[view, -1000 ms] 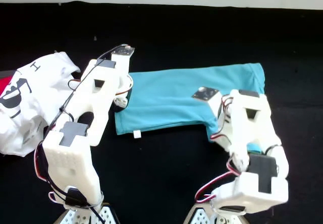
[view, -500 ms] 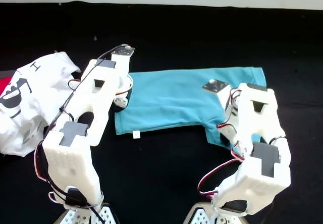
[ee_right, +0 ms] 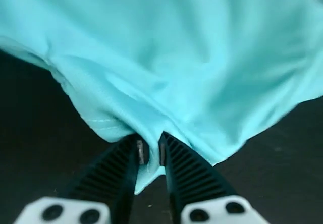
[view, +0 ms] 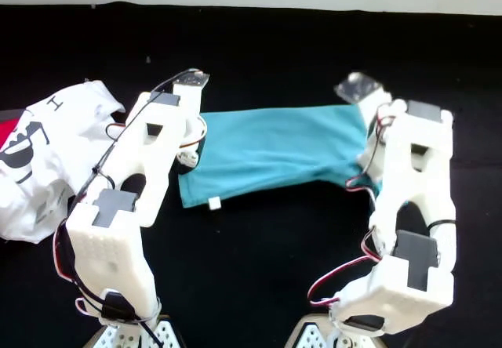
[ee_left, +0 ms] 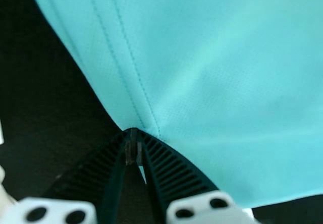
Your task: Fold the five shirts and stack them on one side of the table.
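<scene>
Pinching the teal shirt [view: 274, 148] at both ends, I have it spread across the middle of the black table [view: 259, 285]. My left gripper [ee_left: 132, 152] is closed tight on the shirt's edge. Its ribbed black fingers [ee_left: 171, 169] meet with hardly a gap, and a stitched seam runs straight down into them. From above, that grip sits at the end of the shirt nearest my left arm [view: 133, 183]. Just below it, the shirt's corner with a small white tag [view: 213, 203] lies flat on the table.

My right gripper [ee_right: 150, 151] is nearly closed, with a bunch of the teal cloth caught between its fingers [ee_right: 189, 176]. The cloth gathers into soft folds as it runs toward them. In the high view this end of the shirt disappears under my right arm [view: 412, 175], and I cannot tell whether it is lifted off the table there. The shirt is creased lengthwise and narrows toward that side.

A rumpled white shirt [view: 47, 160] with black print lies at the table's left edge, beside my left arm and apart from the teal shirt. A bit of red cloth [view: 8, 132] shows at its far edge.
</scene>
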`<state>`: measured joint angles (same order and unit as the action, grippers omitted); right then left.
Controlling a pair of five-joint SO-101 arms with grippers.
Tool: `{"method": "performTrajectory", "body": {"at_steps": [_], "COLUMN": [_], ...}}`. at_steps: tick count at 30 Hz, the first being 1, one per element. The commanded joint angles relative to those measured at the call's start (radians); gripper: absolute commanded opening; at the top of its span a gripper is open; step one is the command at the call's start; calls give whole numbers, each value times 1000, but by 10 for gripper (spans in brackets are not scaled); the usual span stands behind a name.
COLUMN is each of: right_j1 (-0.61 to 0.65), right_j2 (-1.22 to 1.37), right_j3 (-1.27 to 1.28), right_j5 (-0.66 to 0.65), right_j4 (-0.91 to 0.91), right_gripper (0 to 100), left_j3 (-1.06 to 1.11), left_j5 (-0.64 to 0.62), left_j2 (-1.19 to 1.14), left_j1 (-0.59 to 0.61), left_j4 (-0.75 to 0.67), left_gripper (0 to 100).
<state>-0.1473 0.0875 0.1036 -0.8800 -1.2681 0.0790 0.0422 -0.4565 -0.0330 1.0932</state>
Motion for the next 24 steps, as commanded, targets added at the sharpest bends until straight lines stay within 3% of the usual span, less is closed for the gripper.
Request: {"method": "performTrajectory", "body": {"at_steps": [1, 6, 12, 21, 24], "right_j1": [41, 59, 61, -2, -18], "right_j2": [45, 251, 481, 713, 719], "right_j3": [-159, -343, -590, -1044, -1179], "right_j5": [38, 112, 163, 446, 486], "right_j4": [-10, -24, -143, -142, -223], "right_gripper": [5, 18, 230, 214, 215], "left_j3": [-13, -13, -13, -13, -13], "left_j5": [-3, -3, -3, -3, -3], "left_j2": [-12, -12, -12, -12, -12], "left_j1": [-7, -7, -7, -7, -7], "left_j4": [-9, -9, -9, -9, -9], "left_gripper": [8, 8, 8, 8, 8]}}
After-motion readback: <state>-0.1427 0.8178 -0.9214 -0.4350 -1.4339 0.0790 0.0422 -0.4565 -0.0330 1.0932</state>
